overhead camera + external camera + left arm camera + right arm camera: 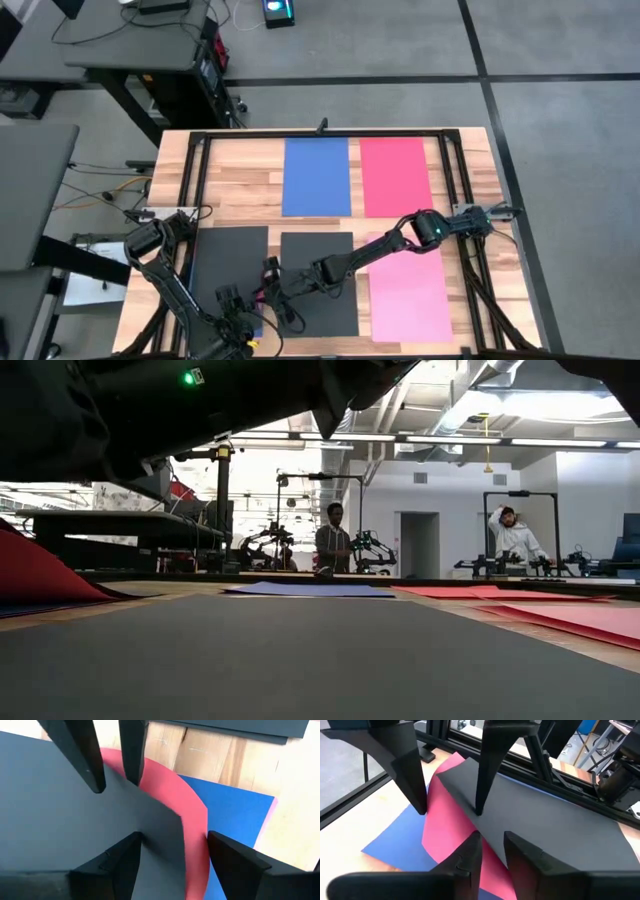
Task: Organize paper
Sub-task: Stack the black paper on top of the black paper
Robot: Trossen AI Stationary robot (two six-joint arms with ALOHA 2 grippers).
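Note:
At the table's near left lies a stack of paper. A dark grey sheet (pixel 230 265) is on top, with a red sheet (pixel 192 820) arched up under its corner and a blue one (pixel 235 815) below. My left gripper (pixel 172 840) points down over that corner, half open, and the red arch rises between its fingers. My right gripper (pixel 492 837) reaches in low from the table's right. Its fingers stand a narrow gap apart at the dark sheet's raised edge (pixel 465 805). My left gripper comes from above. One fingertip (pixel 480 810) is down on the dark sheet near its corner, the other (pixel 417 807) is at the red sheet's edge on the blue one. Both sheets bulge up between them. Whether my right gripper touches the dark sheet's edge, I cannot tell.
Sheets lie flat on the wood: blue (pixel 316 176) and red (pixel 395 176) at the far side, dark grey (pixel 320 290) and pink (pixel 410 300) at the near side. A black frame rail (pixel 320 133) runs around the table. People stand in the room beyond.

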